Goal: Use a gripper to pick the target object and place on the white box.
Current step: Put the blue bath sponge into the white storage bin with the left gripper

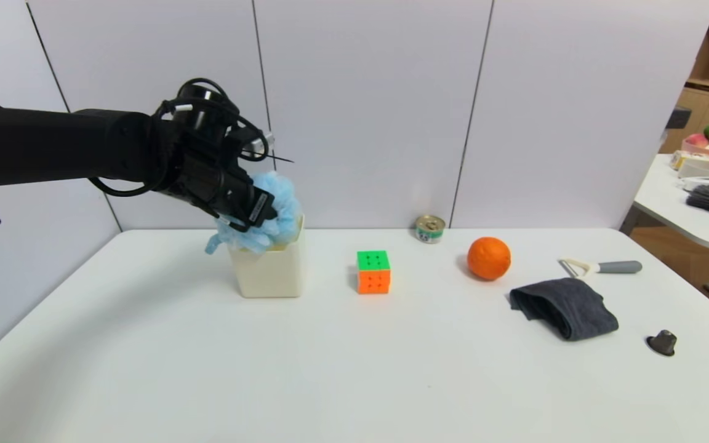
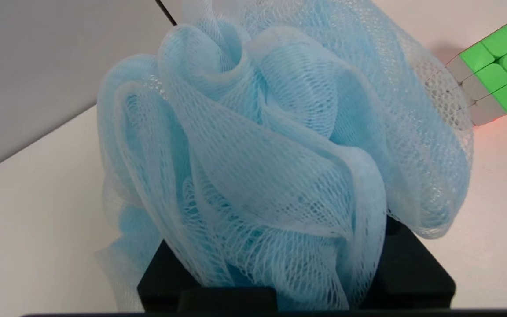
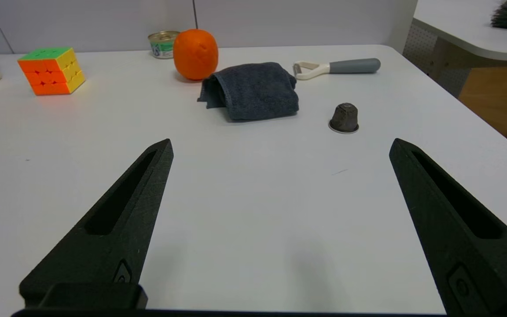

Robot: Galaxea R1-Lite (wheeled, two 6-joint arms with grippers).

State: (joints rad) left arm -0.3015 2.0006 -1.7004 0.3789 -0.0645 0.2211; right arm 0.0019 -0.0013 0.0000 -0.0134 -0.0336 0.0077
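The pouf [image 1: 277, 212] sits at the mouth of the box [image 1: 271, 271], bulging over its rim, with a part of it hanging down the left side. The left end effector [image 1: 262, 212] is above the box, clamped on the pouf, its mesh bunched around the fingers. Right of the box on the counter [image 1: 354, 369] stands the cube [image 1: 373, 272], green on top. Farther right come the can [image 1: 429, 229], near the wall [image 1: 367, 111], and the orange [image 1: 488, 258], then the cloth [image 1: 567, 307], the peeler [image 1: 619, 267] behind it, and the capsule [image 1: 662, 343]. The right end effector [image 3: 281, 141] is idle over the counter, fingers wide apart.
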